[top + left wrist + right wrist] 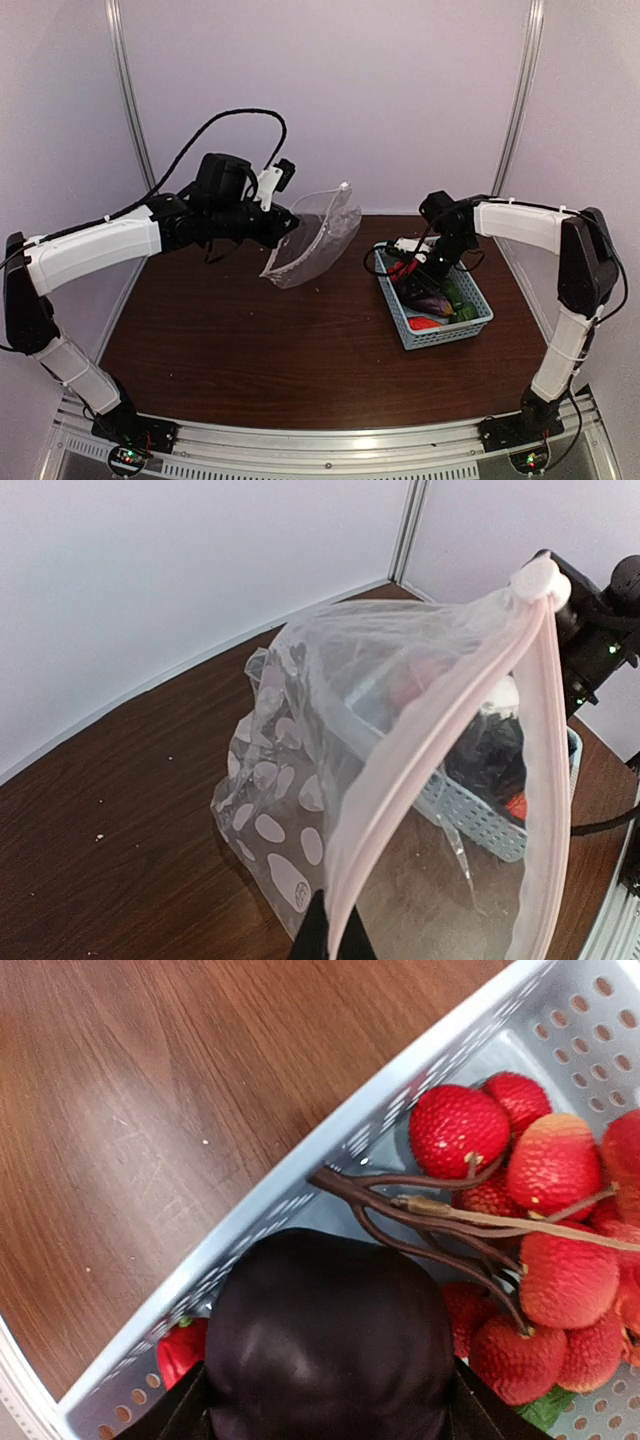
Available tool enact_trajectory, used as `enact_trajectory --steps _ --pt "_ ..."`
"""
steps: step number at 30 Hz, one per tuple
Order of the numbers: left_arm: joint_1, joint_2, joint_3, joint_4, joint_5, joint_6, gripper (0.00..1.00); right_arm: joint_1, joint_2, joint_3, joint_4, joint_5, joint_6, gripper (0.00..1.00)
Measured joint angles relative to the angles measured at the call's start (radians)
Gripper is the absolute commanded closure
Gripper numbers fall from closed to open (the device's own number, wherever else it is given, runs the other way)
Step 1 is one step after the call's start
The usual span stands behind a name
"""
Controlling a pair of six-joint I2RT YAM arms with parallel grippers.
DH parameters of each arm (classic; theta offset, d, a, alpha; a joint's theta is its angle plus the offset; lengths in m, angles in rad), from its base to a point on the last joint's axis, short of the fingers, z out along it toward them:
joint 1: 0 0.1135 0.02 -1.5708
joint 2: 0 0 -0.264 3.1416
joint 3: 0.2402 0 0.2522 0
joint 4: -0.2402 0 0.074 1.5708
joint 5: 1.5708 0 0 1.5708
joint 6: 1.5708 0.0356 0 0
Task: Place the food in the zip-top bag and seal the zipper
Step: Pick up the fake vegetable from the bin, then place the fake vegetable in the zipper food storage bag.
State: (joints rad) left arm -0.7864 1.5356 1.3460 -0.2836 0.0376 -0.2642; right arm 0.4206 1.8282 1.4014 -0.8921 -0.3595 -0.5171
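My left gripper [290, 228] is shut on the pale pink zipper [440, 740] of the clear polka-dot zip-top bag [315, 240] and holds it up above the table, mouth gaping toward the front left. The white slider tab [537, 580] sits at the far top end. My right gripper [418, 268] is down in the light-blue basket [400, 312]. In the right wrist view its fingers [185, 1410] close on the dark purple eggplant [330, 1345]. A bunch of red round pieces [560, 1170] on brown stems lies beside it. Green pieces [462, 300] and an orange-red piece [425, 323] lie in the basket.
The basket's rim [300, 1180] runs close along the eggplant's left side. Another red piece [180, 1350] sits under the gripper's left finger. Bare brown table [250, 340] lies between bag and basket. White walls enclose the back and sides.
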Motion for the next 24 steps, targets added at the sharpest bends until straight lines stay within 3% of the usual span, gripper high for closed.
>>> enact_trajectory --steps 8,11,16,21,24 --pt "0.0 0.019 0.0 0.0 0.048 -0.023 1.0 -0.001 -0.224 0.044 -0.071 -0.123 -0.008 0.47" --pt "0.0 0.023 0.0 0.003 0.071 -0.049 1.0 0.002 -0.282 0.105 -0.077 -0.199 -0.009 0.59" --pt "0.0 0.045 0.021 0.013 0.133 -0.139 1.0 0.048 -0.339 0.194 -0.022 -0.288 0.014 0.7" --pt "0.0 0.081 0.044 0.029 0.174 -0.255 1.0 0.146 -0.406 0.223 0.124 -0.344 0.099 0.99" --pt "0.0 0.096 0.056 0.029 0.187 -0.315 1.0 0.208 -0.441 0.241 0.25 -0.372 0.167 1.0"
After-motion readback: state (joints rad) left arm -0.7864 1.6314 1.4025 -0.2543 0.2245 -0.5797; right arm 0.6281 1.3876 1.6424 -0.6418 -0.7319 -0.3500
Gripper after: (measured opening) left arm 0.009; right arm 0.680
